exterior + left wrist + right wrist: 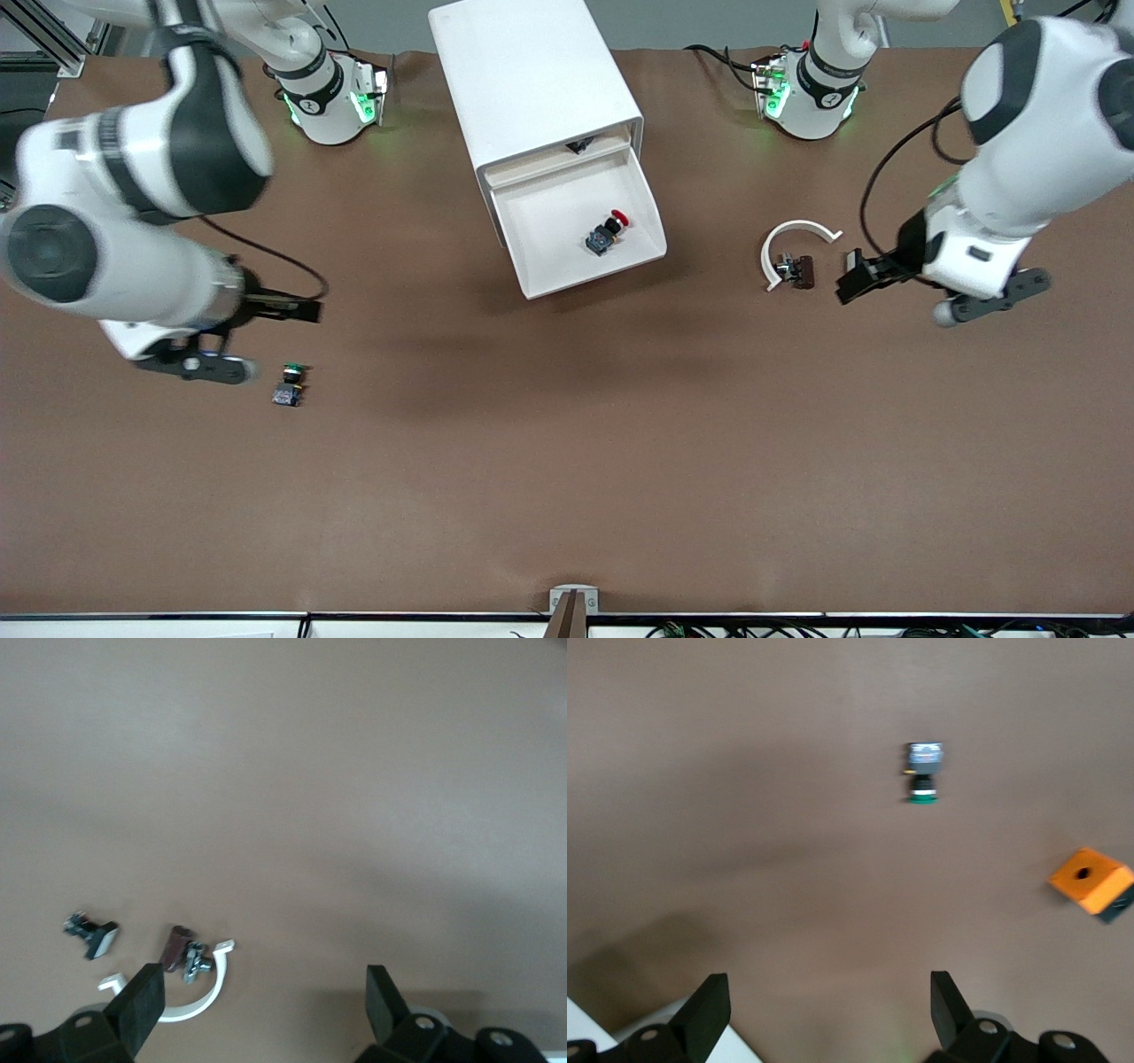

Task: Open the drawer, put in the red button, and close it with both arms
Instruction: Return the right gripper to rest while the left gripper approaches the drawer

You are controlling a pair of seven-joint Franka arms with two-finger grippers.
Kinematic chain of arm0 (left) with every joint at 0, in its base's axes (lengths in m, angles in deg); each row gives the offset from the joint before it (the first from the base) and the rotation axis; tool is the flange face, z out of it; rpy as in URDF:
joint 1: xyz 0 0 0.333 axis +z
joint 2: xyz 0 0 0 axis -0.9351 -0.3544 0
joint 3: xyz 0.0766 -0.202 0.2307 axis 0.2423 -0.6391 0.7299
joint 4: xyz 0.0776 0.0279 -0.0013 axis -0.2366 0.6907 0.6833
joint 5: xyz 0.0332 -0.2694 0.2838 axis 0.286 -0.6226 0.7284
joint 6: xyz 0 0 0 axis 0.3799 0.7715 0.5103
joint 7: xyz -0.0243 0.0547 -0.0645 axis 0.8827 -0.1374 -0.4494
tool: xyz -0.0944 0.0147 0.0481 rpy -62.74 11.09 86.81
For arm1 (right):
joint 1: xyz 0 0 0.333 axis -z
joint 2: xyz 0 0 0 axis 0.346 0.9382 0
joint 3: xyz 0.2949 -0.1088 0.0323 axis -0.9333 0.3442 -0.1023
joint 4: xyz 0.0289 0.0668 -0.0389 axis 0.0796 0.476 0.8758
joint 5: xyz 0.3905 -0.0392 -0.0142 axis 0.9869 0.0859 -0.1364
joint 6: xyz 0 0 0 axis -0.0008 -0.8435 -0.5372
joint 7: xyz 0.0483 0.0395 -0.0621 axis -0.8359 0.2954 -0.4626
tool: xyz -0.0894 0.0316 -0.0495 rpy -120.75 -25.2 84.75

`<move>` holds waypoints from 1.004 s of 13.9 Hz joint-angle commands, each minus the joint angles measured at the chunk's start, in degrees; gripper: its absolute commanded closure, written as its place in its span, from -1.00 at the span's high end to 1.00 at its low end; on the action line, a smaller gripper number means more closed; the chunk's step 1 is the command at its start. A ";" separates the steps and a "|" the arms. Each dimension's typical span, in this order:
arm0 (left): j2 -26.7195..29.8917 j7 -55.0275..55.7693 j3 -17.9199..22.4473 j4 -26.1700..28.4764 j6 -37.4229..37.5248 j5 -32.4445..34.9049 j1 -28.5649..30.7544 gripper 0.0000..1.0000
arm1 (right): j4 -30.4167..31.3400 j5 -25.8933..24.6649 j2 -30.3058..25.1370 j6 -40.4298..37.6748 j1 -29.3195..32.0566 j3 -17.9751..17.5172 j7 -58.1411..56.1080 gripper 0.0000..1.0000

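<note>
Only the front view takes in the white cabinet (pixel 532 80) with its drawer (pixel 549 270) pulled open toward the camera, and the red button (pixel 608 232) lying inside on the drawer's floor. Neither wrist view shows more than a white edge of that. The right wrist view instead shows an orange block (pixel 1091 879) with a round hole, which the front view does not show, along with the green-capped button (pixel 923 771). The left wrist view shows a small dark part (pixel 91 934) near the white curved clip (pixel 199 997) and the brown piece (pixel 176 944); in the front view that part is not plainly seen. The red button lies on its side, well apart from both pincers and roughly between them. Its long axis runs slantwise across the drawer, red cap toward the cabinet and the left arm's end, dark body toward the drawer's front. The left pincer (pixel 861 275) hangs over the brown surface (pixel 567 461) just beside the clip, its fingers spread wide and holding nothing. The right pincer (pixel 288 310) is over the surface near the green-capped button (pixel 290 384), likewise wide open and empty.
</note>
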 commanded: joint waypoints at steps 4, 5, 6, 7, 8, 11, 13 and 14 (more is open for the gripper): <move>-5.90 6.47 -8.67 3.60 -9.12 0.98 -1.04 1.00 | 0.68 -0.57 -3.08 -4.15 12.06 -1.23 -16.26 1.00; -6.88 6.82 -8.85 3.78 -11.31 0.63 -1.04 1.00 | 0.68 -0.83 -3.17 -4.25 13.29 -1.14 -17.15 1.00; -8.55 6.91 -9.47 4.04 -12.38 0.54 -1.39 1.00 | 0.68 -1.18 -3.17 -4.60 13.92 -1.14 -17.33 1.00; -10.91 5.78 -10.08 3.78 -12.65 0.71 -1.66 1.00 | 0.59 -2.40 -3.17 -4.77 14.01 -1.14 -17.33 1.00; -13.11 6.03 -10.52 3.60 -14.13 0.71 -1.92 1.00 | 0.50 -3.80 -3.08 -4.69 14.01 -1.14 -17.07 1.00; -16.73 10.15 -11.76 3.60 -17.47 0.54 -3.94 1.00 | -2.04 -4.26 -2.64 -4.60 14.27 -1.23 -16.63 1.00; -18.49 13.23 -12.46 3.60 -19.06 0.36 -4.99 1.00 | -2.57 -4.26 -2.82 -4.60 14.36 -1.05 -16.63 1.00; -19.02 14.20 -12.81 3.78 -19.07 0.36 -5.26 1.00 | -2.66 -4.26 -2.82 -4.69 14.28 -1.05 -16.63 1.00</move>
